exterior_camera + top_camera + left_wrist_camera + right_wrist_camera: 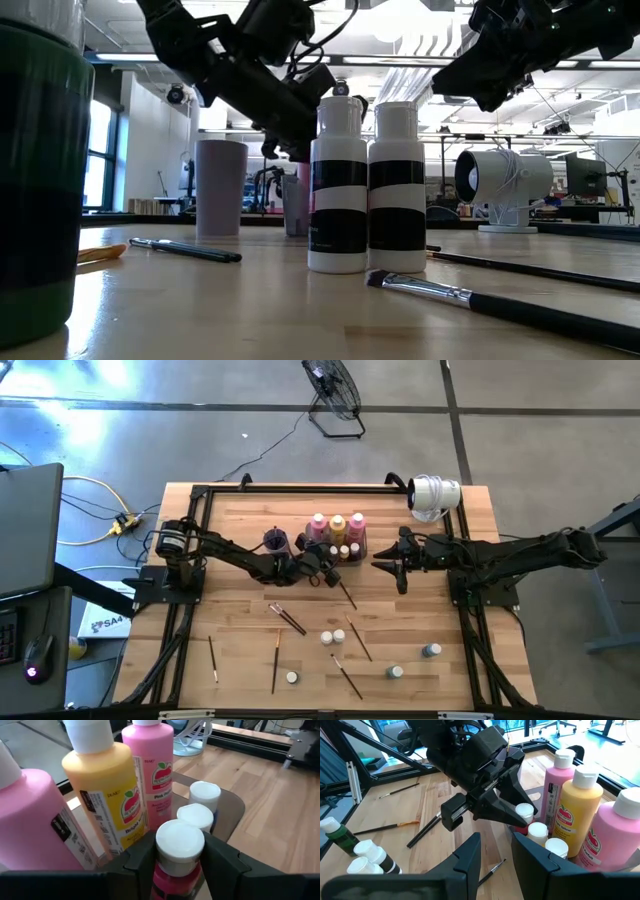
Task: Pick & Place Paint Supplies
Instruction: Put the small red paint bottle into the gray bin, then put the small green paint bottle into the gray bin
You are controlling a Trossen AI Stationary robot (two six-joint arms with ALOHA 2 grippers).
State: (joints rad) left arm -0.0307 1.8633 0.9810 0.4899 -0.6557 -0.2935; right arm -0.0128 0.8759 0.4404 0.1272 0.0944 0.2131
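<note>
Grey concrete floor (pixel 520 450), a black fan (pixel 335 390) standing well beyond the grippers, ceiling lights (pixel 420 20) overhead

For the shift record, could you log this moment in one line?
left gripper: around small white-capped bottle, in tray | right gripper: open, hovering nearby

The left arm is reaching from the left edge toward the middle of the bench, its left gripper (pixel 322 567) angled downward, and its fingers (pixel 145 855) are opening on either side of a small white-capped red bottle (pixel 179 851). The right arm is stretching in from the right side, its right gripper (pixel 383 567) hanging above the bench with fingers (pixel 470 855) parted and holding nothing.
</note>
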